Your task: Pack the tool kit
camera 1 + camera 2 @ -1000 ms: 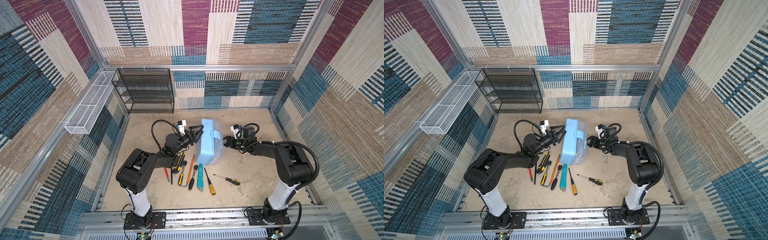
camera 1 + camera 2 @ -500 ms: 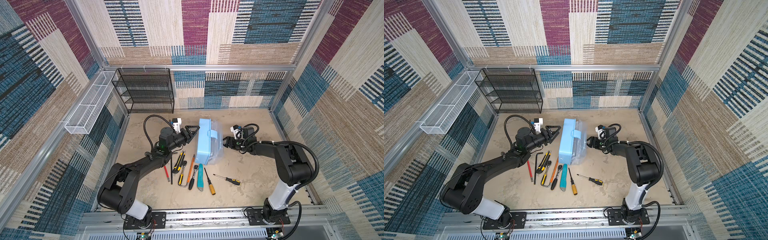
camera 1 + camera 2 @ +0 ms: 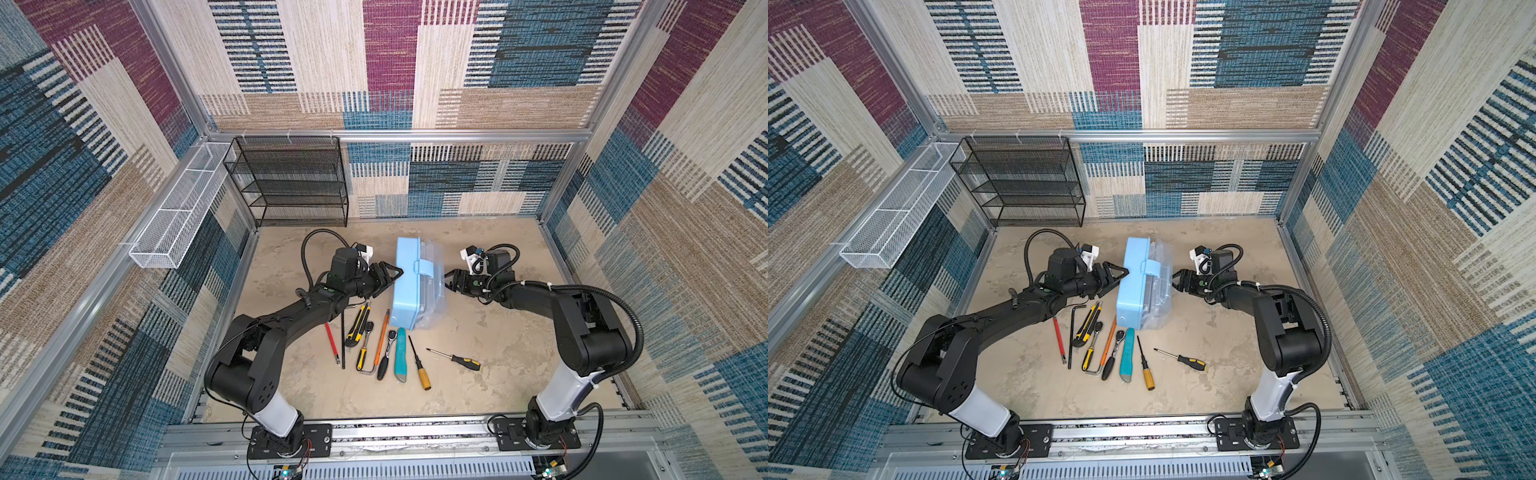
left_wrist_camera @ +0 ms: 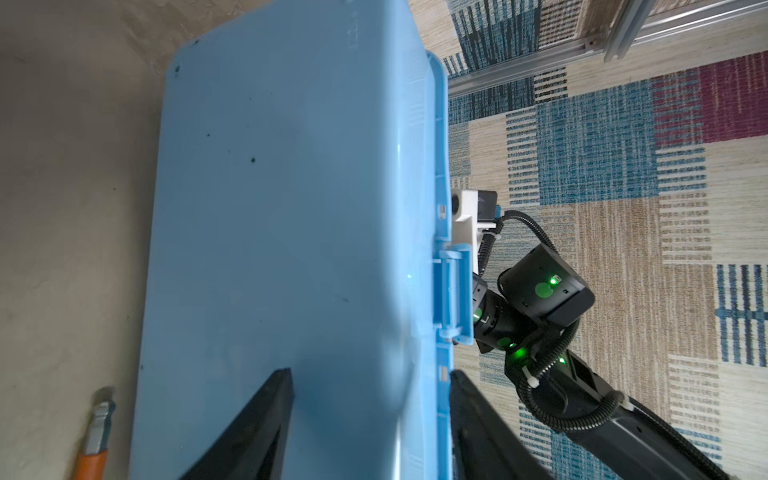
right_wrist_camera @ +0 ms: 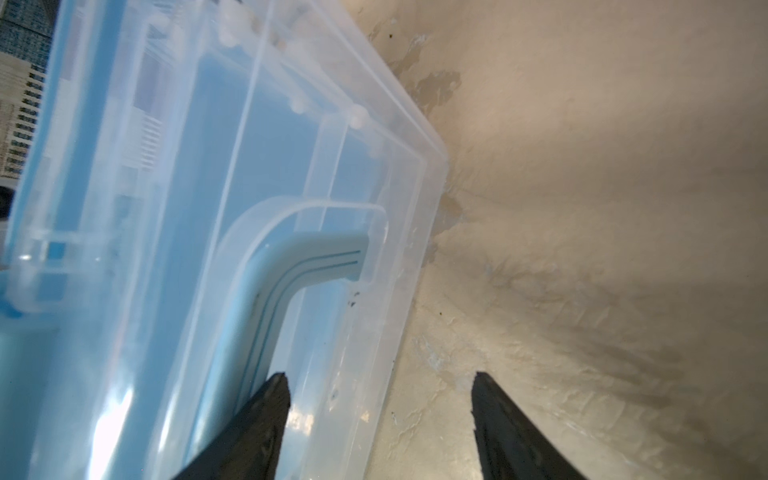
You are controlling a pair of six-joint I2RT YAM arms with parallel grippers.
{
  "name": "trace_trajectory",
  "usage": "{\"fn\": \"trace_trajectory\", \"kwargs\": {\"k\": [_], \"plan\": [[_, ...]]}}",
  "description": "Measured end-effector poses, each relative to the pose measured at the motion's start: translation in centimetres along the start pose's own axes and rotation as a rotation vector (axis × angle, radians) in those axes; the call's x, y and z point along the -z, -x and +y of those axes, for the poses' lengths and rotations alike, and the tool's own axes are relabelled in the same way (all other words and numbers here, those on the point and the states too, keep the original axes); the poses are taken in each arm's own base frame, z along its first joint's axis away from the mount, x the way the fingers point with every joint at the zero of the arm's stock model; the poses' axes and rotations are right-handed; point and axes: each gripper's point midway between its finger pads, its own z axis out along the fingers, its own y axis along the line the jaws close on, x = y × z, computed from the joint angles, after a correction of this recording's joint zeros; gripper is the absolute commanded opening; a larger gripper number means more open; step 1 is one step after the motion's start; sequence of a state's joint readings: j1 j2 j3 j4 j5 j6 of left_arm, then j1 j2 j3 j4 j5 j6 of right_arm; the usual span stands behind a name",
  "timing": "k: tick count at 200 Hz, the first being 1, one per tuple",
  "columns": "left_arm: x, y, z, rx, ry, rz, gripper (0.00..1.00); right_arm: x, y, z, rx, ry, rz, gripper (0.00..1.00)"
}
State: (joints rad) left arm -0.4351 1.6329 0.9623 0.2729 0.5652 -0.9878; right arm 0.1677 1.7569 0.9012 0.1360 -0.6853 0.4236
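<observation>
Flanks the side-tipped toolbox (image 3: 411, 307): left gripper (image 3: 392, 280) at blue base (image 4: 291, 208), right gripper (image 3: 448, 281) at clear lid (image 5: 257, 166). Holds both finger pairs parted, clasping nothing.

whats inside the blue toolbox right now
Through the clear lid of the toolbox only bare blue interior shows, no tools; the rest is hidden behind the opaque base.

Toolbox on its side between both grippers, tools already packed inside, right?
Not packed: the tools lie loose on the table beside the toolbox, as both top views show. The toolbox does stand on its side between the left gripper and right gripper.
</observation>
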Motion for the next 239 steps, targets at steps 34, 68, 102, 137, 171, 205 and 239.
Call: {"fn": "trace_trajectory", "kwargs": {"k": [34,68,102,137,171,205,239], "plan": [[-1.6,-0.5,-0.4,-0.009,-0.013,0.048,0.6,0.2,0.1,0.5,-0.026,0.024,0.001,0.7],[-3.4,-1.2,-0.1,0.001,0.01,0.094,0.59,0.9,1.8,1.2,-0.013,0.017,-0.049,0.7],[-5.2,-1.9,0.0,0.008,0.032,0.128,0.59,2.0,4.4,2.1,0.02,-0.007,-0.12,0.71],[-7.2,-3.3,0.4,0.02,0.016,0.192,0.58,3.2,6.9,3.9,0.093,-0.009,-0.188,0.7],[-7.9,-3.9,1.0,0.023,-0.005,0.219,0.58,3.3,7.1,4.3,0.152,-0.018,-0.193,0.7],[-6.8,-3.3,2.8,0.042,0.014,0.189,0.59,3.2,6.7,2.9,0.17,-0.086,-0.194,0.71],[-4.8,-1.9,3.4,0.019,0.074,0.143,0.6,2.6,5.6,2.7,0.176,-0.139,-0.159,0.72]]}}
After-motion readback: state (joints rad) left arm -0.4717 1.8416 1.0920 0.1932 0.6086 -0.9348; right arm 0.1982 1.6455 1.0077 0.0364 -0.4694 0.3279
